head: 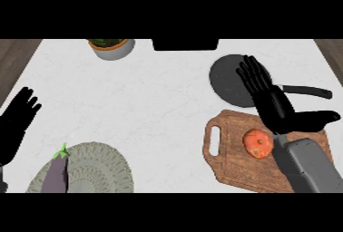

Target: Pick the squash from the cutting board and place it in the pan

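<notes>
No text, label, brand, number or sign can be read anywhere.

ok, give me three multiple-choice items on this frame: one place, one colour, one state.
1. The squash lies: A in the pan; B on the cutting board; C in a sink.
2. The pan's colour: A dark grey; B white; C orange.
3. The right hand is: A shut on the squash; B open; C out of view.
Answers: 1 B, it rests on the wooden board; 2 A, a dark grey disc; 3 B, fingers straight, holding nothing.
</notes>
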`<state>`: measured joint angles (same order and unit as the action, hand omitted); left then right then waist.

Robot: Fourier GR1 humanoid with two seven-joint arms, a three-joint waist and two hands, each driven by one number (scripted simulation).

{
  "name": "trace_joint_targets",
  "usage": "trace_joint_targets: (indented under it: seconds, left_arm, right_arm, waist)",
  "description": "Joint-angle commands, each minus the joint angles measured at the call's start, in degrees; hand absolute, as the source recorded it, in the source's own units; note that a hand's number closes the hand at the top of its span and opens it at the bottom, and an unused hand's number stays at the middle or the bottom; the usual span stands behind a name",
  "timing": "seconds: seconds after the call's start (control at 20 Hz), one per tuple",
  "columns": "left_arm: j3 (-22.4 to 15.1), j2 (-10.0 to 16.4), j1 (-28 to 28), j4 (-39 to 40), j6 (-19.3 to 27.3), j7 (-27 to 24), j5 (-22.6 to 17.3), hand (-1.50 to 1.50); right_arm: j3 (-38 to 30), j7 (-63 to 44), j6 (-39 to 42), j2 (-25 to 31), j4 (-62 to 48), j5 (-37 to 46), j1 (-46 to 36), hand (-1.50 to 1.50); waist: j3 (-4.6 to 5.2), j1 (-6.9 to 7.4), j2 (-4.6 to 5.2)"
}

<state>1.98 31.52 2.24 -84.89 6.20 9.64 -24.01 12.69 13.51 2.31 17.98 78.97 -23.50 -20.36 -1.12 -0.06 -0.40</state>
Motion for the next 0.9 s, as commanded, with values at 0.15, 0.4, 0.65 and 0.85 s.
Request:
trace_joint_targets:
  seconds: [0.15,0.4,0.65,0.85]
  left_arm:
    - [-6.57,-0.42,2.39,-4.28,-0.70,-3.29,7.18,0.00]
    - [-9.50,-0.53,3.91,-5.85,-3.20,-3.19,7.65,0.00]
    - [-15.35,-4.39,6.50,-8.60,0.27,2.04,12.12,0.00]
    - [-14.90,-6.49,8.65,-6.44,0.02,3.14,12.72,0.00]
  right_arm:
    - [-9.59,-10.40,-9.88,6.31,-10.71,-0.90,4.78,-1.50]
    - [-2.17,-16.02,-20.54,21.38,-20.42,20.98,11.28,1.50]
    - [-5.07,-17.87,-41.93,7.43,-16.13,20.83,16.69,-1.50]
    - [3.34,-33.04,-37.10,11.82,-5.77,26.10,19.87,-1.50]
  waist:
    - [1.11,-1.98,0.75]
    - [1.74,-2.42,1.76]
    - [1.15,-1.49,0.16]
    - [1.23,-0.59,0.27]
